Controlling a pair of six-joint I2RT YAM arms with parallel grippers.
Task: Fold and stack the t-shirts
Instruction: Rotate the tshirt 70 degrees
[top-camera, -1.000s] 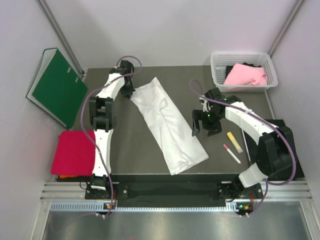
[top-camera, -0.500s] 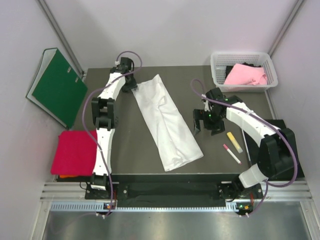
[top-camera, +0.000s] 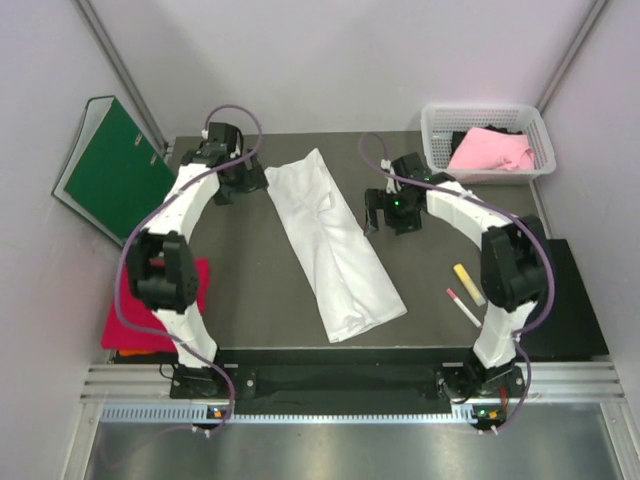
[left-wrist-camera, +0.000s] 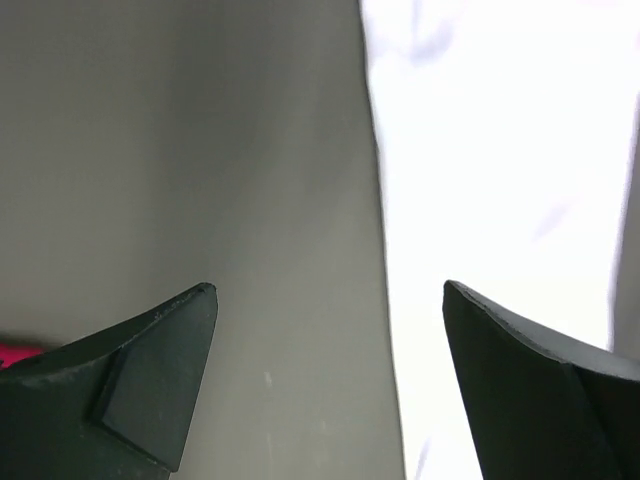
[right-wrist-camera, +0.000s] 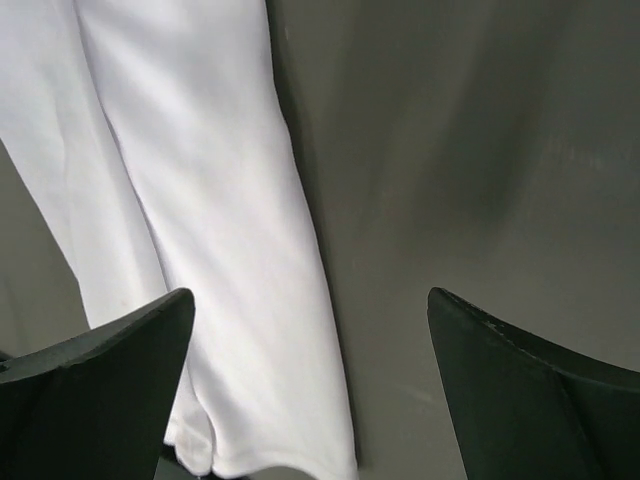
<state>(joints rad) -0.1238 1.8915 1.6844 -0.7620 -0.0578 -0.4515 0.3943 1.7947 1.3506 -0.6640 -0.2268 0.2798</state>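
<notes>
Top cam gives the layout: white shirt (top-camera: 335, 245) folded into a long diagonal strip mid-table, pink shirt (top-camera: 490, 150) in the basket (top-camera: 485, 107) far right, red shirt (top-camera: 120, 315) at the left edge. The wrist cams add what it can't show: left gripper (left-wrist-camera: 330, 385) and right gripper (right-wrist-camera: 310, 395) are both spread wide, holding nothing. A long edge of the white shirt runs between each pair of fingers.
</notes>
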